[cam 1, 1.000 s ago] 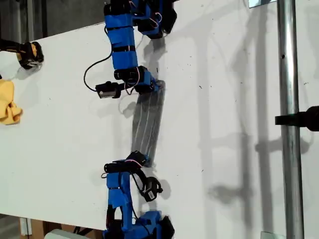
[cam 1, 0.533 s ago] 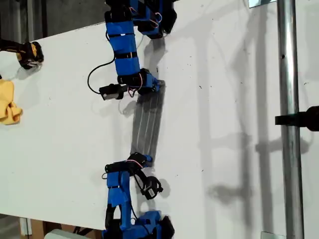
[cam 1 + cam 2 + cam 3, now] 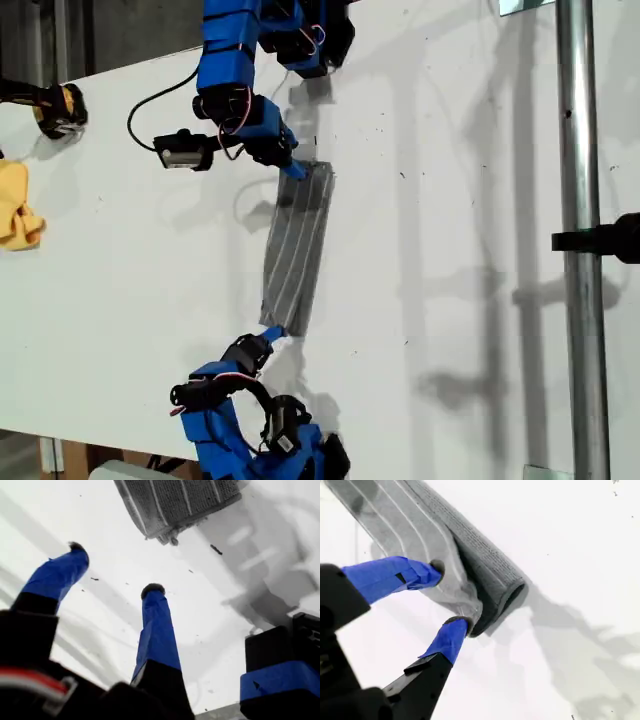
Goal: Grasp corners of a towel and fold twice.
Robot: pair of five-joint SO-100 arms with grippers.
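Second wrist view: my second claw (image 3: 449, 595) spread astride a corner (image 3: 472, 607) of the towel (image 3: 390, 512); pinch low through every layer; my first claw (image 3: 115, 567) hangs open

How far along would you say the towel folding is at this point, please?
The towel already lies as a narrow layered strip on the table, so the folds look done. My first gripper is open and clear of it. My second gripper is open around one end, not yet backed off.
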